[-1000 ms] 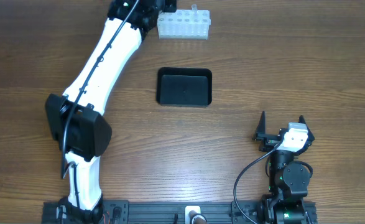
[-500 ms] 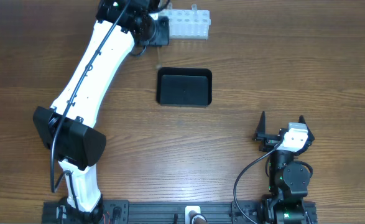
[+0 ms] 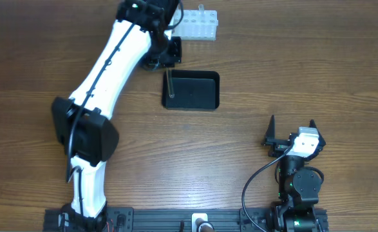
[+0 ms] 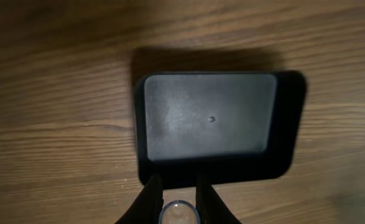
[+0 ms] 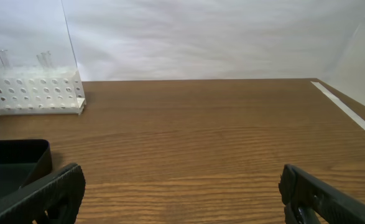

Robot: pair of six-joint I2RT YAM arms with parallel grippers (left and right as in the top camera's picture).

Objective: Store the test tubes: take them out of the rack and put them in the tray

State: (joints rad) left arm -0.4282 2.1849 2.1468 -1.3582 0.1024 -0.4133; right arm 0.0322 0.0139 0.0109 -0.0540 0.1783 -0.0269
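Gripping a clear test tube (image 3: 170, 84) by its upper end, the left gripper (image 4: 177, 186) has its fingers closed on the glass, and the tube's open rim shows between them. The tube hangs over the left side of the black tray (image 3: 195, 106) (image 4: 207, 118), which lies near the middle of the table (image 3: 304, 64). The white rack (image 3: 192, 27) (image 5: 36, 93) stands at the table's far edge, just beyond the tray. The right gripper (image 3: 292, 129) (image 5: 182, 199) sits spread wide and holds nothing, near the table's front edge toward its right corner.
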